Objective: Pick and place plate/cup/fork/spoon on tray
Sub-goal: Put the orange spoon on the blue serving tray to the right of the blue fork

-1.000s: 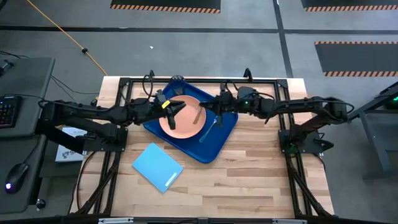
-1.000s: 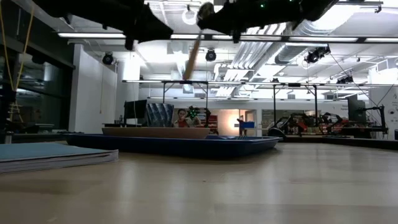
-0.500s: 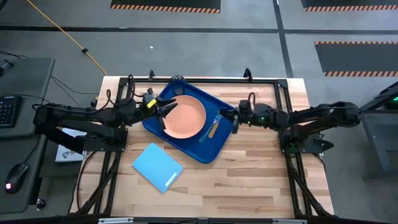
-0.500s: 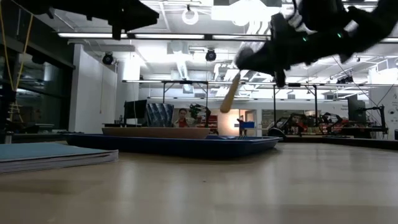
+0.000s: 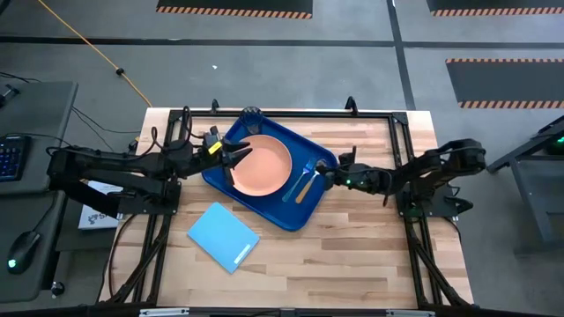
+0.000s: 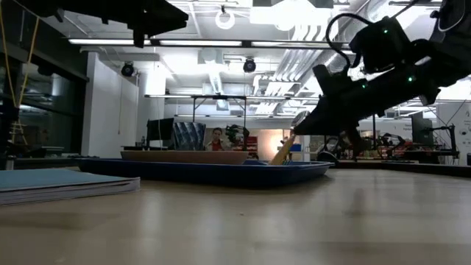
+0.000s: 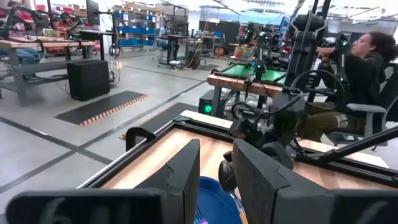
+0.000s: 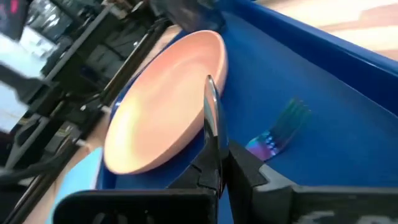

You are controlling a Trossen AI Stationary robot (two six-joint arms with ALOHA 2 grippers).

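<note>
Right gripper [image 5: 328, 176] lowered to the tray [image 5: 264, 207] edge, clamped on the spoon [image 5: 301, 187] beside the fork [image 5: 298, 177], left gripper [image 5: 231, 156] part-open over the plate [image 5: 262, 167]

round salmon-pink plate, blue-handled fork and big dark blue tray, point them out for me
round salmon-pink plate [image 5: 261, 165], high view, middle of its flat face
blue-handled fork [image 8: 281, 127], right wrist view, on the neck below its tines
big dark blue tray [image 5: 280, 214], high view, bare near corner

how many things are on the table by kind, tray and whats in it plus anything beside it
tray: 1
plate: 1
cup: 1
fork: 1
spoon: 1, held in the shut right hand
light-blue flat rectangle, beside the tray: 1
total: 6
</note>
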